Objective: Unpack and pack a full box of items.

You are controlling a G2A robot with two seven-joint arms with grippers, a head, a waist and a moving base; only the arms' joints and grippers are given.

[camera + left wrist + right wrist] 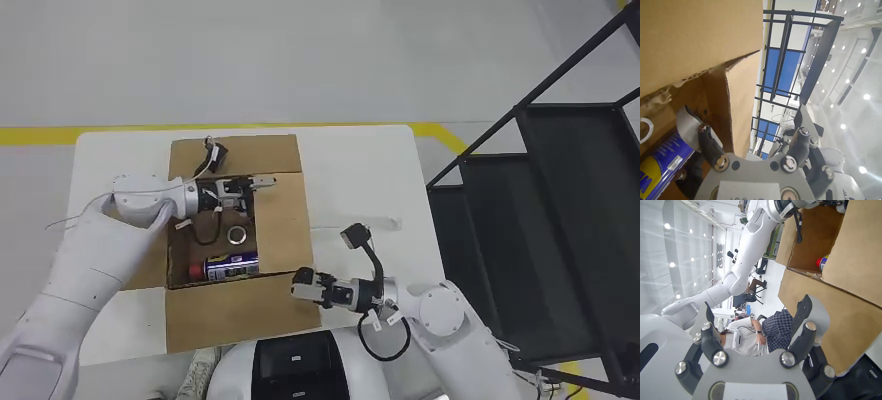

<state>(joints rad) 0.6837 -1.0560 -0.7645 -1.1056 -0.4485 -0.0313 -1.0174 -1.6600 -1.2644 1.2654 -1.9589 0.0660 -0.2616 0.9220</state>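
An open cardboard box [283, 216] sits on the white table [360, 170] with its right flap folded in over the opening and the other flaps spread out. On its floor lie a blue and yellow spray can [226, 267] with a red cap and a roll of tape [238, 235]. My left gripper [256, 184] is open at the free edge of the box's right flap near the far corner. In the left wrist view the right flap stands between the fingers of the left gripper [745, 119], with the can [662, 162] below. My right gripper [299, 286] is open and holds nothing, beside the near flap's right corner [838, 323].
A black metal stair frame [540, 210] stands just off the table's right side. Bare table lies to the right of the box and along the far edge. The near flap [240, 310] hangs over the table's front edge.
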